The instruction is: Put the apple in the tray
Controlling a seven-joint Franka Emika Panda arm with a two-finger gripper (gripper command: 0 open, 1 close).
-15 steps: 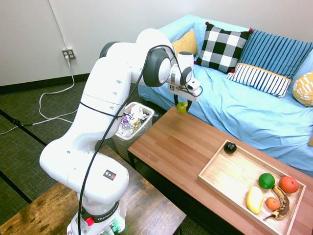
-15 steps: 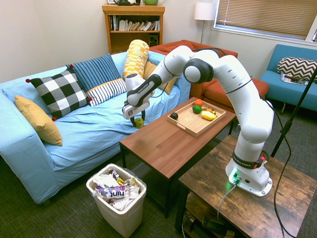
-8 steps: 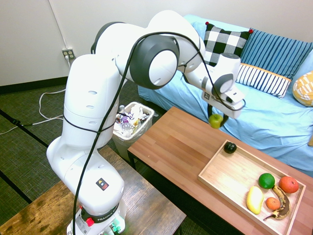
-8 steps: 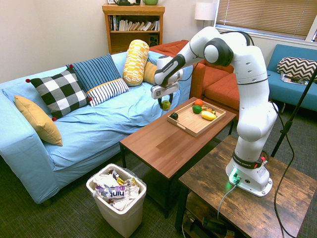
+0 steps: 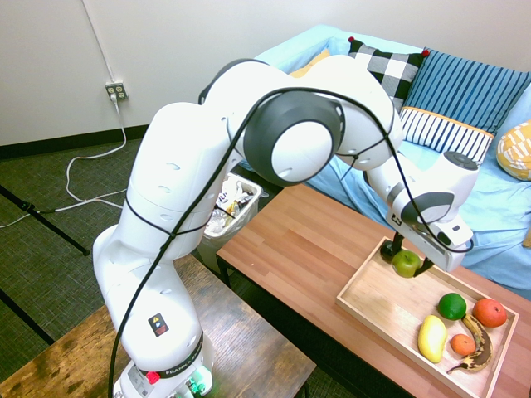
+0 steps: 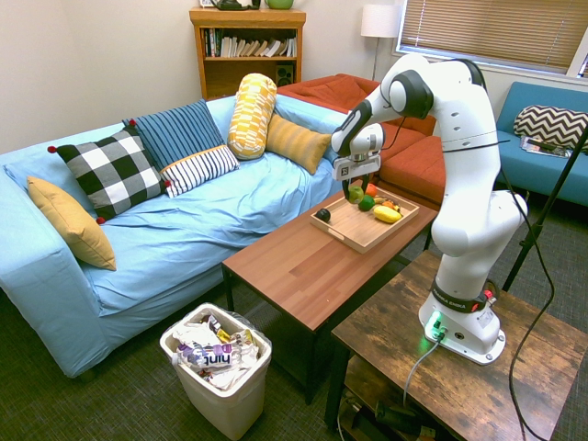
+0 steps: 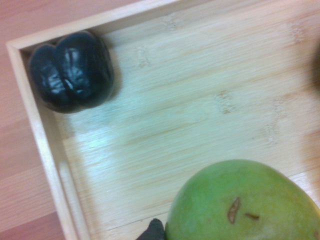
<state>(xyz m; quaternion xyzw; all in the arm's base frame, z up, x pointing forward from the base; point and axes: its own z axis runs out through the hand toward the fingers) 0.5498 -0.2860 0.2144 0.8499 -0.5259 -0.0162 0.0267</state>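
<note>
The end effector (image 5: 411, 264) had its fingers closed on the apple (image 5: 406, 264), one on either side; the apple hung above the tray (image 5: 377, 325), and whether it touched the wood could not be told. The step in hand looked to be the lowering; a slow, straight descent onto bare wood seemed best, with the apple kept inside the rim and well off the black fruit (image 7: 72, 71), which sat in a corner of the tray; the green fruit (image 5: 452, 306) was the other neighbour to mind, as a finger opening outward might nudge it. The apple, round and glossy, would probably roll if let go from any height; so the grip was best held until the wood bore its weight, then eased apart evenly, with a lift straight up before any sideways move over the desk (image 5: 286, 217).
</note>
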